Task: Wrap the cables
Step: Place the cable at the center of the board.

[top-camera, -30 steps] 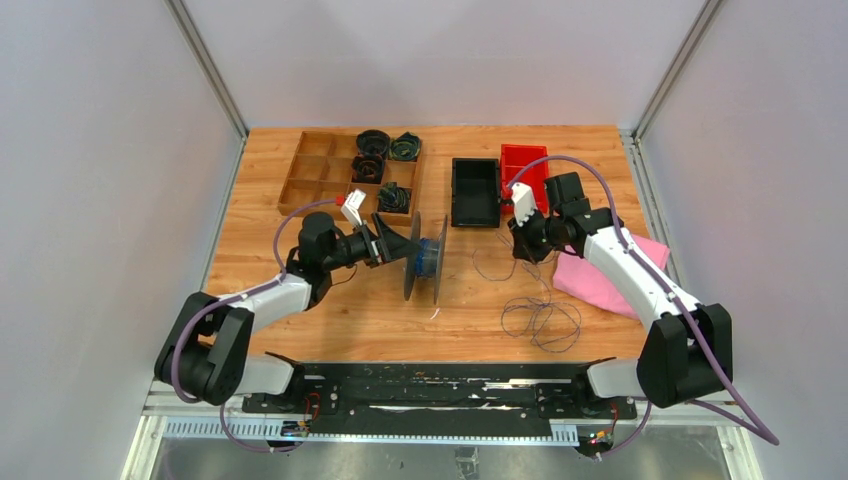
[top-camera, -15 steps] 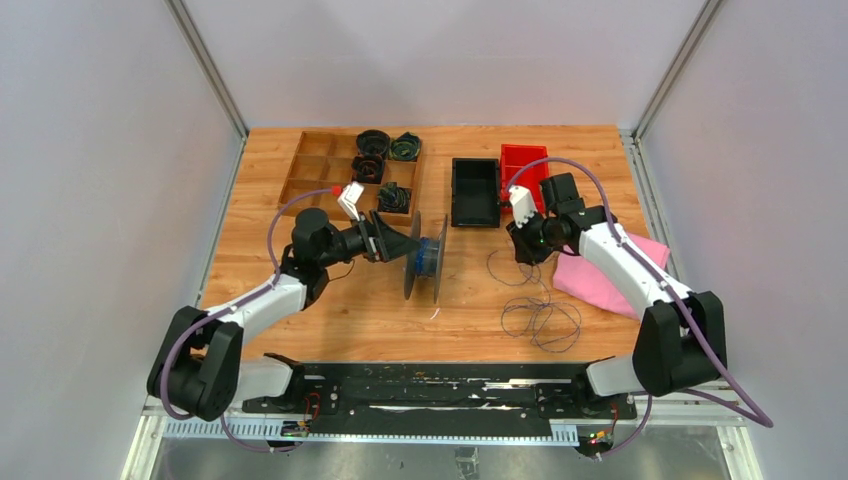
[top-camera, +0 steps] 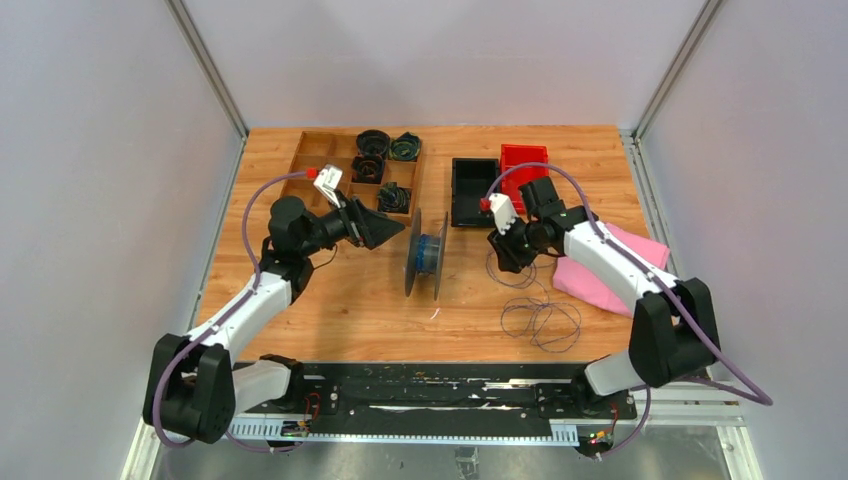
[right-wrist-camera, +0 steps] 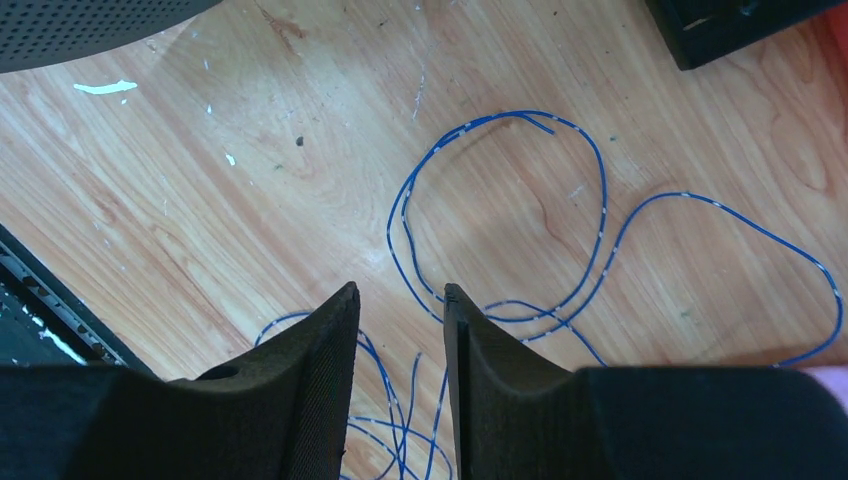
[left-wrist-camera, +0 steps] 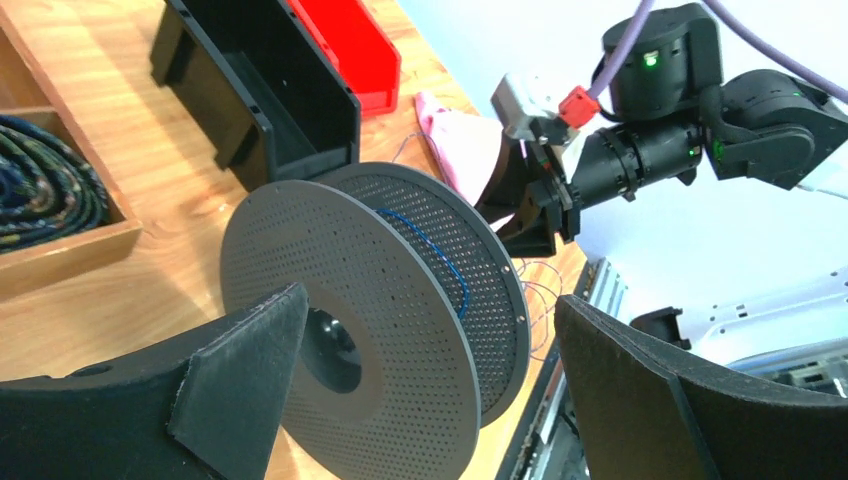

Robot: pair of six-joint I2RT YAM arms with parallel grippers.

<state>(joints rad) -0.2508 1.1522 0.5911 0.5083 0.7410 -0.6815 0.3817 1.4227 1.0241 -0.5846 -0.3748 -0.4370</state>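
Both jaws parted (cables [right-wrist-camera: 603, 200] lie loose).

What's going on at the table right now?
The grey spool stands on edge mid-table with some blue wire wound on its hub. The left gripper is wide open beside the spool and does not touch it. The right gripper hovers, fingers slightly apart, over loose loops of the same wire lying on the table. Much of it is not yet wound.
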